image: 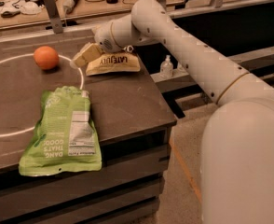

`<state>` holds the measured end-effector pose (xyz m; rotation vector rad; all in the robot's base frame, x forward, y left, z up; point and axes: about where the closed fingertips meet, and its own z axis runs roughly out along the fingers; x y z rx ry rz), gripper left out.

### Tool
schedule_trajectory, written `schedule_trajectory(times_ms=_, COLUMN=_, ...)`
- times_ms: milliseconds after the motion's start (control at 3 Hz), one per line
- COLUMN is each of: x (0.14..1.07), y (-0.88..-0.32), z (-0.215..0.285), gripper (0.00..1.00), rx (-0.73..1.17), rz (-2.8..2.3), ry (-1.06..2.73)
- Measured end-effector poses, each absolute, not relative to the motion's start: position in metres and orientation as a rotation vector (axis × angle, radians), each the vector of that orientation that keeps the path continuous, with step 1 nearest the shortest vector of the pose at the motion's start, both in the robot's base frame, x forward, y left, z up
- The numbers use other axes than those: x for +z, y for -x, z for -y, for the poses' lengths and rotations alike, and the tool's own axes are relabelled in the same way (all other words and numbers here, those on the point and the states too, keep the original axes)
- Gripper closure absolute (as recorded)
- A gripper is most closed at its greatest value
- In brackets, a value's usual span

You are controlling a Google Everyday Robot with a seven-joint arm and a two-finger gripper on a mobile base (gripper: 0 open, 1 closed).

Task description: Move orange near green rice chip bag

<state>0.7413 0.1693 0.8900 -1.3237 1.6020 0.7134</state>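
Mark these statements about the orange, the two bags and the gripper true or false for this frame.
1. The orange sits on the table, apart from the green rice chip bag. True.
2. The gripper holds the orange. False: it is between the orange and the tan chip bag, clear of the orange.
3. The tan chip bag lies on top of the green rice chip bag. False: the two are apart, and the tan one is farther back, beside the gripper.
4. The green rice chip bag lies flat with its white label facing up. True.
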Motion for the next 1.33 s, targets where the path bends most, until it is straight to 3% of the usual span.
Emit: schedule_trajectory(times_ms=1333, x=0.872, y=-0.735, z=-0.256, gripper=0.00, rx=0.846, rz=-1.515, ry=1.477)
